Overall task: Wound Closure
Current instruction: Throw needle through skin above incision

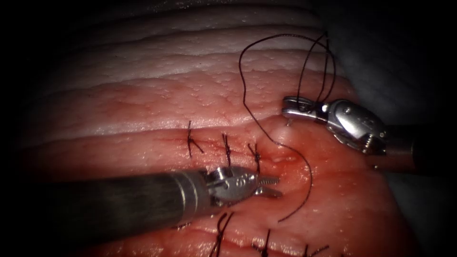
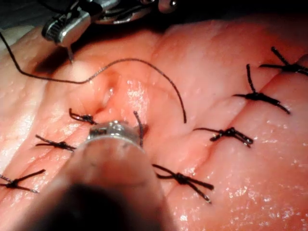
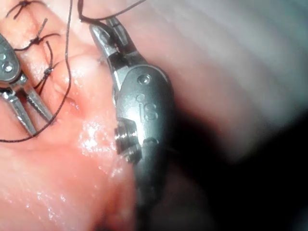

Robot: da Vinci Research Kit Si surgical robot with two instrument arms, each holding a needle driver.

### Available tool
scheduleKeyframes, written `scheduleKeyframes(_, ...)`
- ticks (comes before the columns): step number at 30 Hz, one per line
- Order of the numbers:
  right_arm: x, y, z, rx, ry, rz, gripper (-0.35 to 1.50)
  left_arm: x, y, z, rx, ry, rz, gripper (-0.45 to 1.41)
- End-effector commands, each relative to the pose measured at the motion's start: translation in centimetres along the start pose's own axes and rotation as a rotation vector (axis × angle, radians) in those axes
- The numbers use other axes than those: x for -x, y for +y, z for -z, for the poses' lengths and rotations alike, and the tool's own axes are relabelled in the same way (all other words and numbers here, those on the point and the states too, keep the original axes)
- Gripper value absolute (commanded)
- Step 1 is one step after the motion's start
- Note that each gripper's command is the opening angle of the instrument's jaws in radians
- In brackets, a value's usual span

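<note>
Left tool (image 1: 272, 186): my jaws apart — holding nothing, over the tissue (image 1: 362, 209).
Right tool (image 1: 291, 108): my jaws clamped on the needle (image 1: 243, 90).
Needle: in the right tool's jaws.

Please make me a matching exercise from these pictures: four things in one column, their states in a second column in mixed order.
1. left tool
2. right tool
3. thread
4. stitches

A. tied across the cut
B. jaws open, holds nothing
C. curves loose over the tissue
D. jaws shut, seemingly on the needle, whose tip pokes out below

Pairs: 1-B, 2-D, 3-C, 4-A
</note>
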Motion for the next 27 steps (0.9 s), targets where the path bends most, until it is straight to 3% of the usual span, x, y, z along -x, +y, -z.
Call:
scheduleKeyframes(1,0.13,0.0,-0.15,-0.041,-0.015,-0.008,-0.35,-0.01,-0.01,-0.07,0.0,0.001,0.001,0.02)
scheduleKeyframes(8,0.28,-0.04,-0.29,-0.196,-0.117,-0.134,-0.35,-0.04,0.03,-0.03,0.004,0.001,0.003,0.02)
scheduleKeyframes(14,0.28,-0.07,-0.34,-0.317,-0.175,-0.141,-0.35,-0.03,0.04,-0.02,0.005,0.001,0.002,0.04)
scheduleKeyframes(21,0.32,-0.14,-0.35,-0.446,-0.195,-0.405,-0.35,-0.01,0.04,0.06,0.014,0.002,-0.001,0.04)
scheduleKeyframes(27,0.52,-0.42,-0.35,-0.495,-0.217,-0.541,-0.35,-0.02,0.04,0.08,0.015,0.002,0.001,0.04)
